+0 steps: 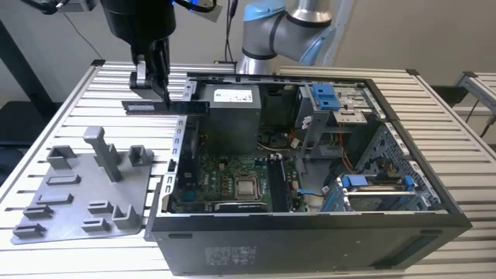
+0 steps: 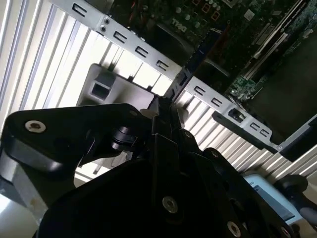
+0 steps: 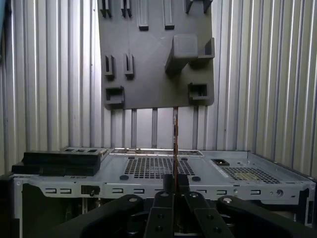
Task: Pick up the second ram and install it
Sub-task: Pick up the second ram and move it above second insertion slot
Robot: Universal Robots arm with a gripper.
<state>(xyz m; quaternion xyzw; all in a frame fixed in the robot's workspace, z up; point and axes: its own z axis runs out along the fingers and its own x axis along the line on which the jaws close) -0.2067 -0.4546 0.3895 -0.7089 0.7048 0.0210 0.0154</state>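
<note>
Second ram (image 1: 186,107) held level in the air, with its long axis running from the exterior view's left to right. It sits above the table (image 1: 54,116), crossing the side wall of the open computer case (image 1: 310,232). The end effector (image 1: 159,93) is closed on its middle and hides that part. In the first wrist view it shows edge-on as a thin line (image 3: 175,139), with the chips hard to make out. The arm (image 1: 139,23) points straight down.
</note>
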